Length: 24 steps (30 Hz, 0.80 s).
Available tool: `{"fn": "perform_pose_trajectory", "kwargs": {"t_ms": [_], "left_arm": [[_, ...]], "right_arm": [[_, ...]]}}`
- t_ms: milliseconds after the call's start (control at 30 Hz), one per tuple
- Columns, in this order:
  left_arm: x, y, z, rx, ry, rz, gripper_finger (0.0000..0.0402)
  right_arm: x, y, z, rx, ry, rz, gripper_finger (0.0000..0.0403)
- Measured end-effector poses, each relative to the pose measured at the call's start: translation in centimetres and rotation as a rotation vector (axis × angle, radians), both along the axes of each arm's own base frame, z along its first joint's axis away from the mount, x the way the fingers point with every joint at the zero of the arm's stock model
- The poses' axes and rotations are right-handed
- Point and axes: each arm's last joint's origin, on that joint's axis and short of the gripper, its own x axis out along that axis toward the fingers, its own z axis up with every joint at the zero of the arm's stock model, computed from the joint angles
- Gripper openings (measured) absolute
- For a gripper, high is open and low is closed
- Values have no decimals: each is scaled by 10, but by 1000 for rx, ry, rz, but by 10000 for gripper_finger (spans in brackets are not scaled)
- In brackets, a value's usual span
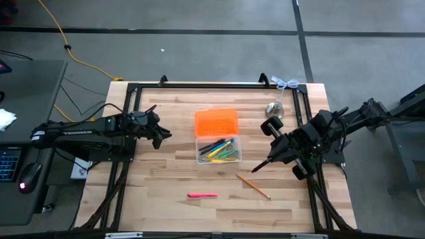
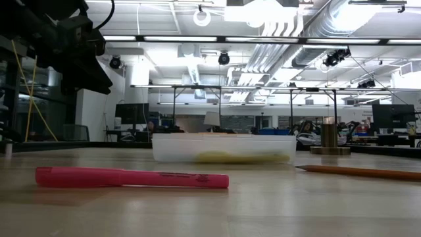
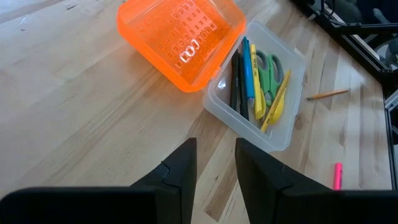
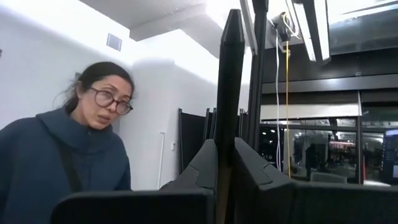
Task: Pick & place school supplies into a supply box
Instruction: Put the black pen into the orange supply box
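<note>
Where the high view looks straight down, the supply box [image 1: 218,150] sits mid-table, orange lid [image 1: 216,123] flipped open on its far side, clear tray holding yellow, blue, green and black supplies. Pink marker [image 1: 202,195] lies alone near the front edge. Wooden pencil [image 1: 253,186] lies diagonal, right of the box. Silver bell [image 1: 274,109] sits near the right rear. Left gripper [image 1: 163,135] hovers left of the box, well apart. Right gripper [image 1: 260,165] is right of the box, above the pencil's end, a thin dark pen [image 1: 261,163] sticking out from its tip.

Low view: pink marker [image 2: 131,177] flat in the foreground, clear tray [image 2: 223,148] behind it with yellow showing through, pencil [image 2: 358,171] at the right, bell [image 2: 329,138] beyond. Dark arm [image 2: 59,39] hangs upper left.

Left wrist view: fingers [image 3: 183,171] stand narrowly apart, nothing between them, pointing toward the box [image 3: 255,99]; scissors [image 3: 268,73], blue and yellow pens inside.

Right wrist view: fingers [image 4: 208,168] are pinched onto the dark pen [image 4: 229,93], which stands up past them. A person [image 4: 59,155] in a dark coat is in the room behind.
</note>
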Motion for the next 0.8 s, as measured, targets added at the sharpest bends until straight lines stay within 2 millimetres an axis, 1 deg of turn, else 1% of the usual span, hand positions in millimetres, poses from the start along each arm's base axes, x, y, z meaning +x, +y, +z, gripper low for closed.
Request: {"fn": "perform_pose_trajectory", "kwargs": {"t_ms": [167, 400, 600, 800], "left_arm": [[0, 0, 0, 0, 0, 0, 140], [0, 0, 0, 0, -1, 0, 140], [0, 0, 0, -2, -1, 2, 140], [0, 0, 0, -2, -1, 2, 140]], "right_arm": [[0, 0, 0, -4, -3, 3, 11], [0, 0, 0, -3, -5, 3, 6], [0, 0, 0, 9, 2, -5, 11], [3, -3, -2, 106, 81, -63, 6]]}}
